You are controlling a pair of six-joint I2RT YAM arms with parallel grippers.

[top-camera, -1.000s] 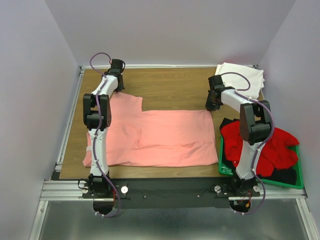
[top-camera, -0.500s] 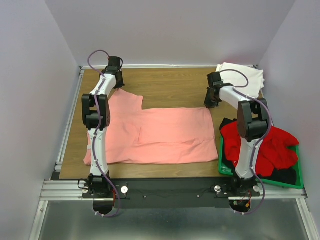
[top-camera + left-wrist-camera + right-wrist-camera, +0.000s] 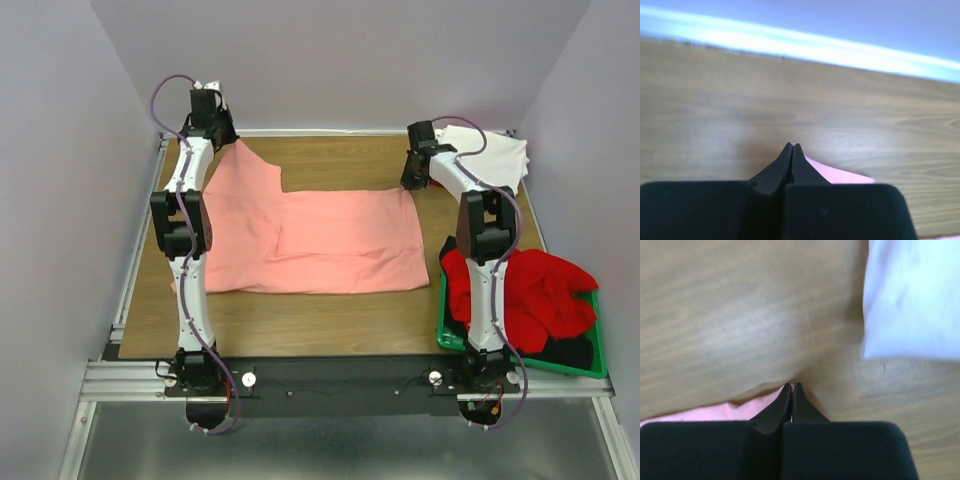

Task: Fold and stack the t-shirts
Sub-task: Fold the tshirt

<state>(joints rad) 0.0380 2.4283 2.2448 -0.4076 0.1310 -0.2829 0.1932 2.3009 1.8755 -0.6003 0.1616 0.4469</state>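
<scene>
Top cam: high, behind arm bases, looking down on whole counter (image 3: pixel 340 165). Wrist cams: v. close, facing out past left hand (image 3: pixel 792 146) & right hand (image 3: pixel 791 385). All share pink shirt (image 3: pixel 330 240) by tips; right also shows white shirt (image 3: pixel 910 300), ahead-right of hand.

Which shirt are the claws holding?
The salmon-pink shirt, spread on the table, pinched by the left claw and right claw; the white shirt lies folded, the red shirt heaped in the crate.
</scene>
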